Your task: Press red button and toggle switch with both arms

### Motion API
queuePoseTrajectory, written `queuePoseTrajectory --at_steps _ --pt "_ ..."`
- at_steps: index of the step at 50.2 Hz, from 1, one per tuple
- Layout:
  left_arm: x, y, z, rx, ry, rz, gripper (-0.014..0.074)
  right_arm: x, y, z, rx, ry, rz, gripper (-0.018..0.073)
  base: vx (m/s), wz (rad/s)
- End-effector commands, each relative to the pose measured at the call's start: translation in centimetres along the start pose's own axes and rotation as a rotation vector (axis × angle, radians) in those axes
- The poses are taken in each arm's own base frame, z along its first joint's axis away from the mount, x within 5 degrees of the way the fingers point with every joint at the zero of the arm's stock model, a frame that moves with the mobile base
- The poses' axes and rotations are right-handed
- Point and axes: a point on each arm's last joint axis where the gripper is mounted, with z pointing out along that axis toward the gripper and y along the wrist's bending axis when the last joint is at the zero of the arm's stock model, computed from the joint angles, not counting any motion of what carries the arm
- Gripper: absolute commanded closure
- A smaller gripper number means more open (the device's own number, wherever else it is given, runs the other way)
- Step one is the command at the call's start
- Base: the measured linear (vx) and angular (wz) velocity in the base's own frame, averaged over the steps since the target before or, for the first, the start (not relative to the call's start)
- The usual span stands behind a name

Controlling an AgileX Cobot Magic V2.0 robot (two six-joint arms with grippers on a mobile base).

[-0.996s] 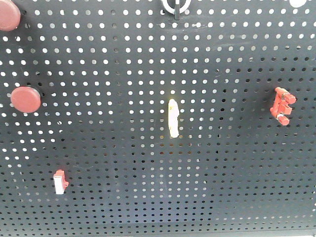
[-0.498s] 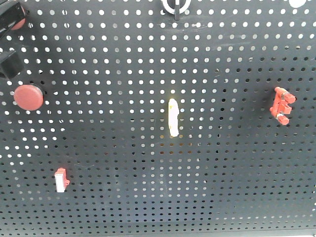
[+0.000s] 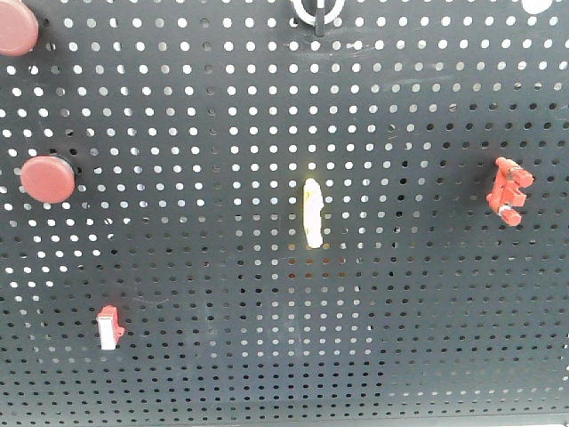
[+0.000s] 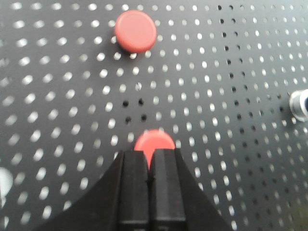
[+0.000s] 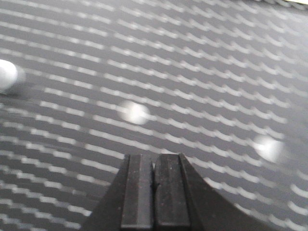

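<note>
**Left wrist view.** The left gripper (image 4: 150, 156) has its two black fingers pressed together and holds nothing. Directly beyond the tips, on the gripper's own centre line, sits the nearer round red plastic button (image 4: 154, 142). Its lower edge is hidden behind the fingers, so it cannot be told whether tip and cap touch. Higher up the black perforated board, slightly left of that line, is a second round red button (image 4: 135, 31), well apart from the gripper. A silver metal stub (image 4: 301, 103) shows at the right edge. It is possibly the toggle, unconfirmed.

**Right wrist view.** The right gripper (image 5: 154, 159) is likewise pressed together and empty. The board ahead is blurred, and no switch is identifiable there.

**Front view.** Neither gripper appears. A small red-and-white switch block (image 3: 108, 326) lies low on the left of the board.

**Judgement.** The left arm is the nearer to a button, and a straight advance along its axis should suffice. The right arm's heading to the switch cannot be assessed.
</note>
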Motion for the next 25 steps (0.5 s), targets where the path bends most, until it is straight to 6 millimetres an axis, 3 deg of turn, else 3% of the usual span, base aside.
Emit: queuePoseTrajectory --at_steps 1,12,25 --pt "-1.2 -0.1 -0.4 0.016 -0.067 -0.027 0.0594 -1.8 0.2 1.2 -0.081 -0.074 0.026 0.0559 0.0 0.0" --pt "-1.1 -0.1 -0.2 0.019 -0.065 -0.027 0.0594 -3.6 1.0 4.2 -0.31 -0.078 -0.033 0.0562 0.0 0.0" --pt "-1.1 -0.1 -0.2 0.02 -0.068 -0.027 0.0594 -4.4 0.6 6.1 -0.353 -0.075 0.05 0.0562 0.0 0.0"
